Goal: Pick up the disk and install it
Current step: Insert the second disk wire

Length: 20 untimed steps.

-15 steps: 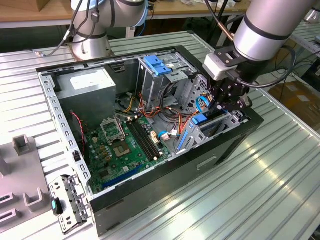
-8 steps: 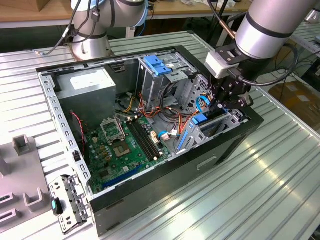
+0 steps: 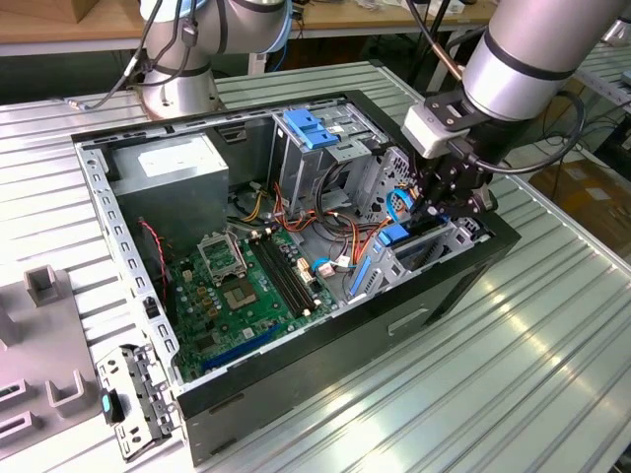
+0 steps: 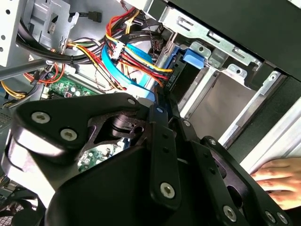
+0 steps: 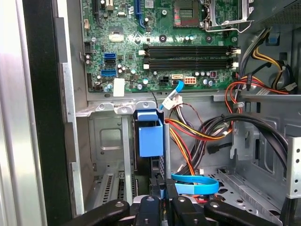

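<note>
Risk first: your pincer (image 5: 162, 201) stood with its fingers drawn close, apparently clamped on the rear edge of the disk (image 5: 150, 137), which sat on edge in the metal drive bay (image 5: 106, 141) at the exterior view's right end of the computer case (image 3: 325, 340). How far home the disk sat, you could not have told from these views.

- Jamming: the disk's blue side rails had little room to spare in the bay guides. Any tilt at the pincer would likely have bound them.
- Snagging: the red, yellow and black cable bundle (image 5: 197, 129) and a blue flat cable (image 5: 195, 183) lay just beside the bay (close enough to catch a finger or the disk).
- Pinching: a person's hand (image 4: 277, 175) rested near the case wall, close to the pincer body.

Count, as seen:
- one disk
- one pincer
- one case on the worktop (image 3: 552, 355)
- one power-supply box (image 3: 182, 168)
- one hand
</note>
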{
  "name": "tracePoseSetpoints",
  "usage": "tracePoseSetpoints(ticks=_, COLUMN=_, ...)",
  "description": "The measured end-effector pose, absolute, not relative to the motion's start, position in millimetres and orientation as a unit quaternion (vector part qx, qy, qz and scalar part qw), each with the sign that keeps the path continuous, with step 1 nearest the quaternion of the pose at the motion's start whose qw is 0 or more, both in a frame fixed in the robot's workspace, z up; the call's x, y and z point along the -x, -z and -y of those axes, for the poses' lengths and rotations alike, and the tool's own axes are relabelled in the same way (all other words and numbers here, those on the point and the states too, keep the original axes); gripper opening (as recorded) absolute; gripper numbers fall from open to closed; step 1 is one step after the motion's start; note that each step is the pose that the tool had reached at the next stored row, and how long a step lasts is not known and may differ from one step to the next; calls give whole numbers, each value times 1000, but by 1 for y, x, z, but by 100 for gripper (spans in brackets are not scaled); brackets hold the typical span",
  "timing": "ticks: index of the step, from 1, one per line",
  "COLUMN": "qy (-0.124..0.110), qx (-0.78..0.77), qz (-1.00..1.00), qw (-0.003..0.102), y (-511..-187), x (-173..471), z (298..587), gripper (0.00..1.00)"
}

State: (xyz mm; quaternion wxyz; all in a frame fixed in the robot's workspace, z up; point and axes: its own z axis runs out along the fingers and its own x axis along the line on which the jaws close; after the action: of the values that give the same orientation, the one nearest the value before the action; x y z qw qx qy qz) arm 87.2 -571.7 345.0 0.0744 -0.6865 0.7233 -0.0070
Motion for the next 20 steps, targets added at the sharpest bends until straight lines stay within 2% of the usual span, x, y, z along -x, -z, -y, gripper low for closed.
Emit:
tracePoseSetpoints(ticks=14, qy=7, qx=686, qz=-723, qw=75, y=-338, x=-87, z=573, gripper=17)
tracePoseSetpoints(ticks=15, qy=7, qx=686, qz=-723, qw=75, y=-338, x=-87, z=573, gripper=24)
tracePoseSetpoints(ticks=20, qy=11, qx=687, qz=-723, qw=71, y=-357, x=-87, z=572, gripper=24)
